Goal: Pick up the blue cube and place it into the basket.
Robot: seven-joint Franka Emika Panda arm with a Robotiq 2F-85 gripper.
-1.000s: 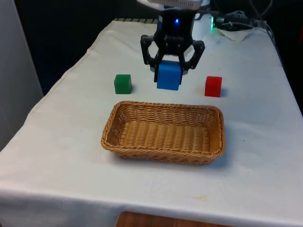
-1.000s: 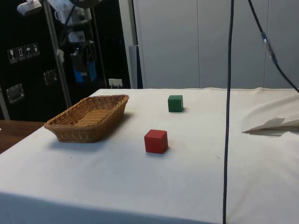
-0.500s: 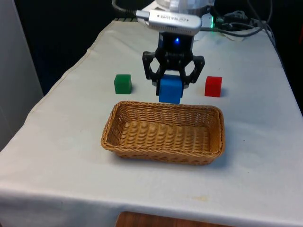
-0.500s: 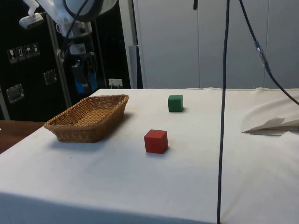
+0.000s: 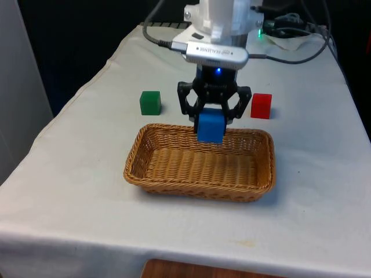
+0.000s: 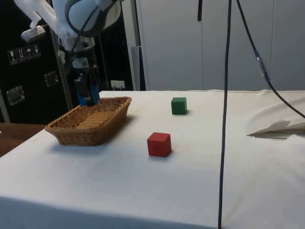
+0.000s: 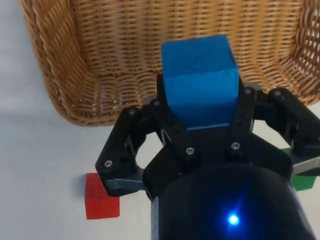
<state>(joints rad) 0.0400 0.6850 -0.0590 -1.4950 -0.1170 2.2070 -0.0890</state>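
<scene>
My black gripper (image 5: pixel 211 128) is shut on the blue cube (image 5: pixel 210 125) and holds it in the air over the inside of the wicker basket (image 5: pixel 174 176). From the side, the blue cube (image 6: pixel 88 98) hangs in the gripper (image 6: pixel 87 98) just above the basket (image 6: pixel 76 133). In the wrist view the blue cube (image 7: pixel 200 82) sits between the fingers (image 7: pixel 165 122), with the basket (image 7: pixel 60 75) floor and its rim below it.
A green cube (image 5: pixel 150 102) rests on the cloth beyond the basket, on the front view's left. A red cube (image 5: pixel 261 106) rests beyond it on the front view's right. Cables (image 5: pixel 290 29) lie at the table's far end.
The gripper has carried the blue cube lower towards the basket. It now hangs closer above the basket, which it was already over.
</scene>
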